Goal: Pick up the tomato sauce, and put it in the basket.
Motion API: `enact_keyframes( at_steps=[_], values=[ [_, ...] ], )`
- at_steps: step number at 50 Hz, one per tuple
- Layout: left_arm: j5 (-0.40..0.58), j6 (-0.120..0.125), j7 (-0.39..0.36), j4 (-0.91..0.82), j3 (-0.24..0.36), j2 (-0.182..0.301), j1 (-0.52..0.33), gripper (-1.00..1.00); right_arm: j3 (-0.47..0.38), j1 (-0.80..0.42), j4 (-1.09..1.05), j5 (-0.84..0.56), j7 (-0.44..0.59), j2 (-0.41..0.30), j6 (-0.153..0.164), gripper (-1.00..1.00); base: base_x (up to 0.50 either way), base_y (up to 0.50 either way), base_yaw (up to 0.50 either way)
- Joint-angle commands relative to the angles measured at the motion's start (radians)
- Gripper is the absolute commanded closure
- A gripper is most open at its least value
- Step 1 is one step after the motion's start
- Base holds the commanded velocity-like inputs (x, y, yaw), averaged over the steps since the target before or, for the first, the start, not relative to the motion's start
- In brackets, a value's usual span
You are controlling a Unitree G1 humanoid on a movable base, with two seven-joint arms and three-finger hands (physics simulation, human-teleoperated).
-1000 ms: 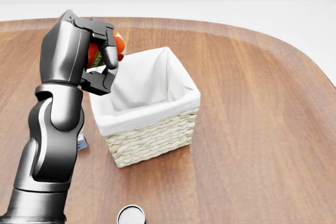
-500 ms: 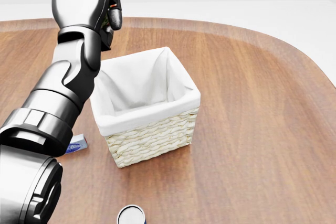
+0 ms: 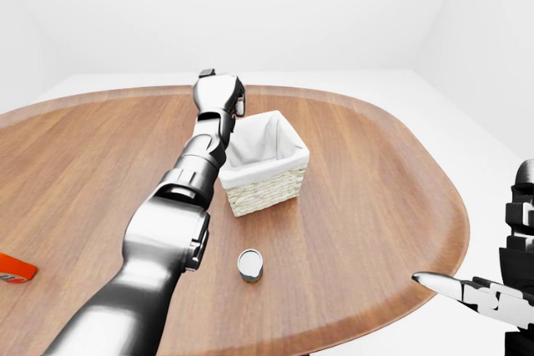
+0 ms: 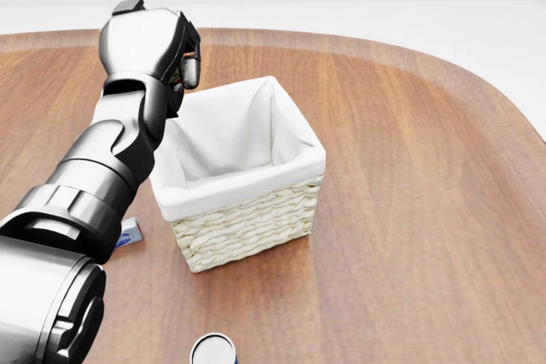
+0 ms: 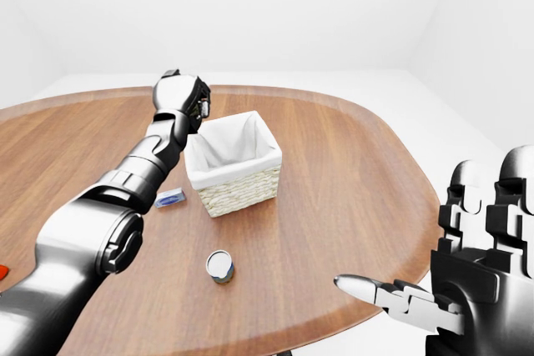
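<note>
Left-eye view
- Left hand (image 3: 219, 93): raised at the far end of its outstretched arm, just beside the top-left edge of the basket (image 3: 265, 185); fingers curled in, contents not readable from here.
- Right hand (image 3: 492, 293): low at the lower right, off the bench (image 3: 375, 181), fingers spread, nothing in it.
- Can (image 3: 250, 264): upright on the bench, well below the basket.
- Orange object (image 3: 15, 268): lying at the left edge, partly cut off.

Head view
- Left hand (image 4: 153, 44): fingers closed round the tomato sauce (image 4: 179, 66), of which only a sliver of red and green shows between them.
- Tomato sauce position: held in the air by the basket's upper-left corner, beside the rim, not inside the liner.
- Basket (image 4: 247, 228): woven, with white cloth lining; what shows of the inside holds nothing.
- Blue packet (image 4: 130, 233): flat on the bench left of the basket, partly hidden by the arm.

Right-eye view
- Right hand (image 5: 467, 281): open, fingers extended, empty, lower right.
- Blue packet (image 5: 170, 199): clear of the basket, just to its left.
</note>
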Motion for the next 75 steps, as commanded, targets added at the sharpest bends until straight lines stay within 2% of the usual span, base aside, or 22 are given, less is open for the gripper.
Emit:
enact_keyframes(
  at_steps=[1, 12, 32, 59, 60, 61, 62, 63, 64, 75],
  values=[
    [-0.009, 0.000, 0.015, 0.009, -0.006, -0.008, 0.035, 1.00, 0.001, 0.002, 0.000, 0.000, -0.003, -0.001, -0.001, -1.00, 0.00, 0.00, 0.00],
    [-0.011, -0.017, 0.033, 0.010, 0.000, -0.023, 0.058, 1.00, 0.005, 0.005, 0.000, -0.004, 0.000, 0.002, -0.005, -1.00, 0.00, 0.00, 0.00],
    [-0.001, -0.019, 0.068, 0.014, -0.017, -0.067, 0.116, 1.00, 0.000, 0.010, 0.000, 0.002, 0.009, 0.008, -0.011, -1.00, 0.00, 0.00, 0.00],
    [0.023, -0.024, 0.097, 0.018, -0.020, -0.066, 0.145, 1.00, 0.010, 0.022, 0.000, 0.008, -0.012, -0.015, -0.026, -1.00, 0.00, 0.00, 0.00],
    [0.023, -0.024, 0.100, 0.018, -0.018, -0.064, 0.143, 0.94, 0.010, 0.023, 0.000, 0.009, -0.013, -0.016, -0.027, -1.00, 0.00, 0.00, 0.00],
    [0.022, -0.024, 0.102, 0.018, -0.016, -0.061, 0.142, 0.05, 0.011, 0.022, 0.000, 0.009, -0.014, -0.017, -0.026, -1.00, 0.00, 0.00, 0.00],
    [0.025, -0.024, 0.106, 0.019, -0.017, -0.059, 0.143, -0.71, 0.011, 0.021, 0.000, 0.008, -0.015, -0.018, -0.025, -1.00, 0.00, 0.00, 0.00],
    [0.024, -0.025, 0.101, 0.019, -0.016, -0.058, 0.142, -1.00, 0.012, 0.020, 0.000, 0.007, -0.016, -0.018, -0.023, -1.00, 0.00, 0.00, 0.00],
    [0.026, -0.018, 0.101, 0.020, -0.015, -0.056, 0.141, -1.00, 0.013, 0.019, 0.000, 0.005, -0.015, -0.016, -0.023, -1.00, 0.00, 0.00, 0.00],
    [0.027, -0.020, 0.105, 0.020, -0.009, -0.047, 0.136, -1.00, 0.012, 0.018, 0.000, 0.005, -0.017, -0.020, -0.021, -1.00, 0.00, 0.00, 0.00]
  ],
)
